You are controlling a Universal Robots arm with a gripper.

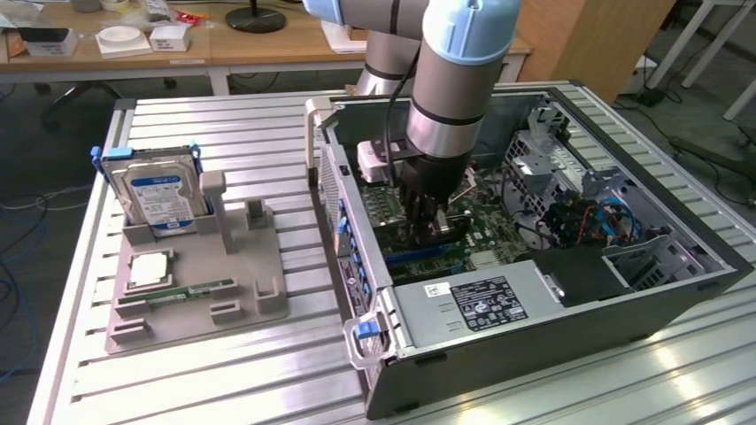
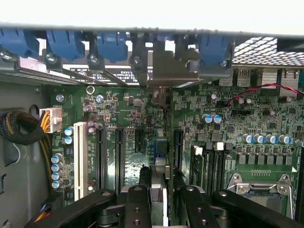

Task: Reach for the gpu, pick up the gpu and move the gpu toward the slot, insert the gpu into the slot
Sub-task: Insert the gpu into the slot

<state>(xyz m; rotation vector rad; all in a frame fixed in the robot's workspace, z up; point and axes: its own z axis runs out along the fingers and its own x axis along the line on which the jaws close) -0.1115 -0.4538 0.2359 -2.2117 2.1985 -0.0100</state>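
Exterior view: the gripper (image 1: 428, 232) is down inside the open PC case (image 1: 661, 292), right above the green motherboard (image 1: 497, 232) and the blue slot (image 1: 416, 254).

Wrist view: the gpu (image 2: 159, 166) stands edge-on, pinched between the fingers (image 2: 137, 199), sitting over the slot; can't tell if it's seated.
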